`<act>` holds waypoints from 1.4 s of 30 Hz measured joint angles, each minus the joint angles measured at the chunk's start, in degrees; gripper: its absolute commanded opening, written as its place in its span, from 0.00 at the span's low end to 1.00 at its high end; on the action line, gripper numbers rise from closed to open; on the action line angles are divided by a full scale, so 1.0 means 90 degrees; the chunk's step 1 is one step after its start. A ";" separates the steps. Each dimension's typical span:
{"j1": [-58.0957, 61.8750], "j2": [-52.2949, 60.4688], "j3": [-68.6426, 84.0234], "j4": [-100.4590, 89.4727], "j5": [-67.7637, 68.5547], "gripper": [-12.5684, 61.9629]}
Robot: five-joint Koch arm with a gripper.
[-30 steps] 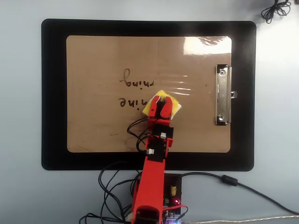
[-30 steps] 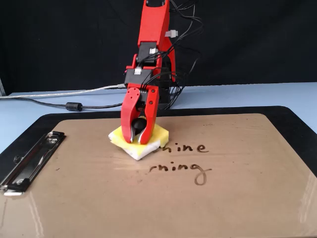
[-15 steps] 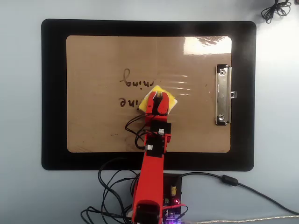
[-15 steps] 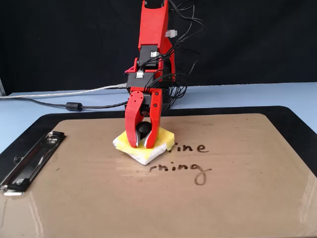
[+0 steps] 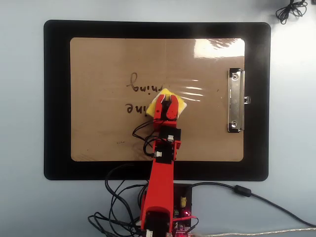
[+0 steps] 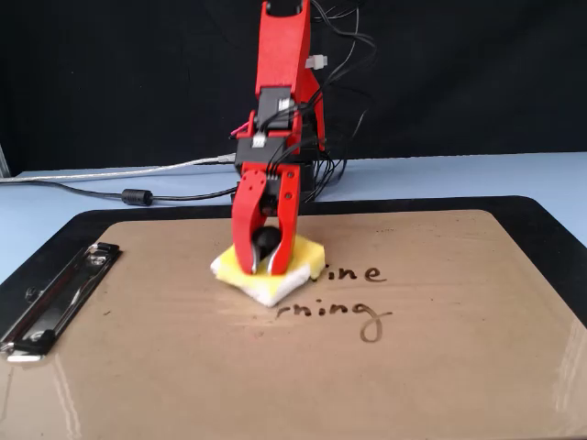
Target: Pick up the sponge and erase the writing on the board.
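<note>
In the fixed view the glossy brown board (image 6: 275,367) fills the foreground, its silver clip (image 6: 55,298) at the left. Mid-board, the red pincer (image 6: 264,268) is narrowed around the black knob of the soft square yellow sponge (image 6: 307,252), pressing it flat at the left end of the writing (image 6: 344,293). Behind lie the black mat (image 6: 541,215) and pale worktop (image 6: 459,174).

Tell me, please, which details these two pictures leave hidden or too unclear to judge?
- Letters under the sponge: covered in both views, so whether the writing there is wiped cannot be told.
- Sponge underside, and how firmly it presses on the board: hidden in both views.
- Arm base: cut off by the bottom edge in the overhead view, and screened by the arm in the fixed view.
- Tool: covers most of the sponge from overhead.
</note>
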 measured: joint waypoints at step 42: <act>-0.1377 0.1836 0.1602 0.0566 -0.1133 0.06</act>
